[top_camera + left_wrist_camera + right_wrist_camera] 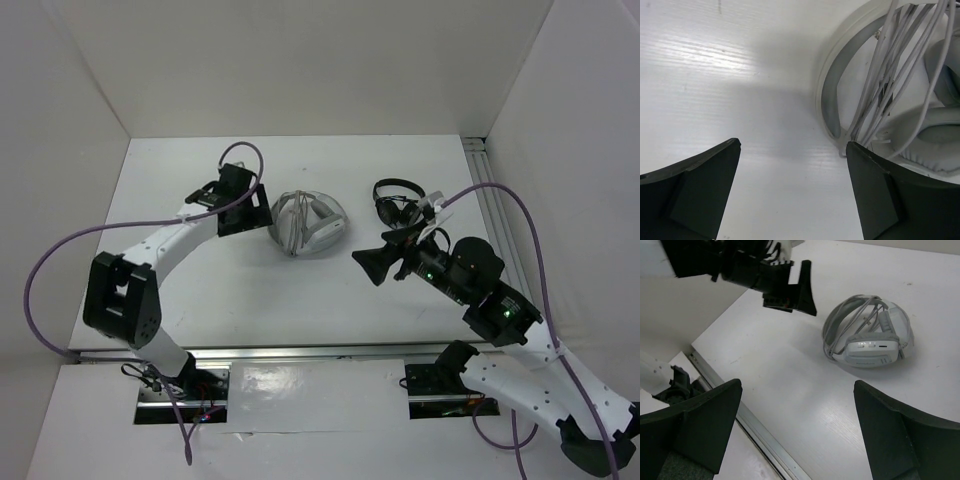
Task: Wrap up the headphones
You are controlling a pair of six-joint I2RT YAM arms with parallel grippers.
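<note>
I found the headphones (308, 224) lying mid-bench (200, 290), with the cable (880, 75) looped across them. The left jaws stood fully open and empty, just beside the headband (827, 85). The right jaws stood equally wide, holding nothing, well apart.

The large padded over-ear headphones (308, 222) are light grey and white, crossed by pale grey strands of their thin cable (890, 65), against a plain white worktop (300, 300) with a faint ribbed sheen. The small thin-banded headphones (395, 198) are black. The left tool (792, 145) and right tool (797, 385) are matte black, the robot arms (170, 245) white with black joints, and their looping hoses (60, 250) purple.
</note>
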